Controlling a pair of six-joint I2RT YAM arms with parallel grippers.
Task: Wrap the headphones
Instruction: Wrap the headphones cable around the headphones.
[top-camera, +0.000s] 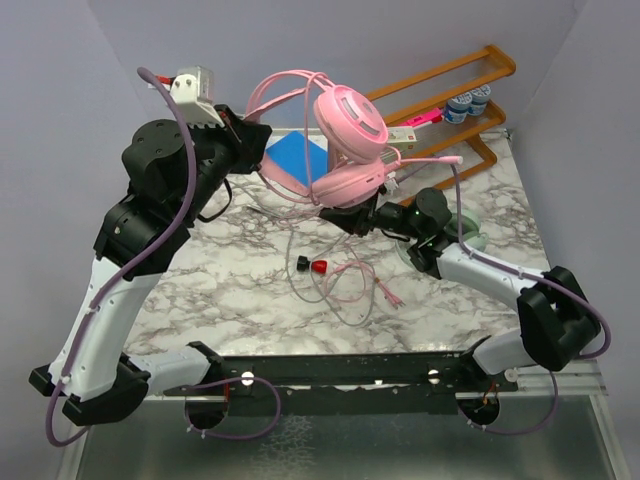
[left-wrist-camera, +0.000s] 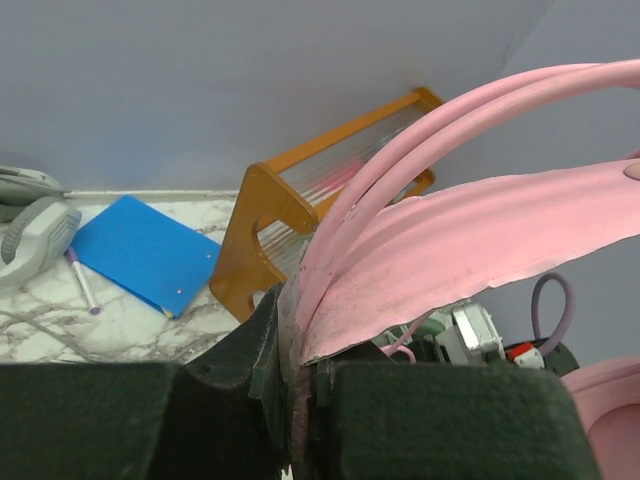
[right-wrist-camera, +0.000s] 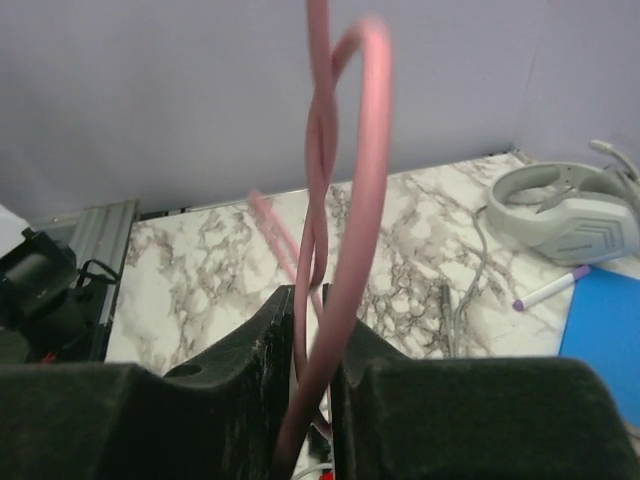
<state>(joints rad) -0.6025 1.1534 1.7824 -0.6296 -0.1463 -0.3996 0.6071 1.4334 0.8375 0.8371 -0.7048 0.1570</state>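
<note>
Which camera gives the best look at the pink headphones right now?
Top external: the pink headphones show almost whole, with the cable trailing to the table. Left wrist shows only the headband clamped in the left end effector; right wrist shows only the cable in the right end effector.

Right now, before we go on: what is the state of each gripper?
Left gripper: closed on the headband of the pink headphones.
Right gripper: partly open, with the pink cable loose between its fingers.
</note>
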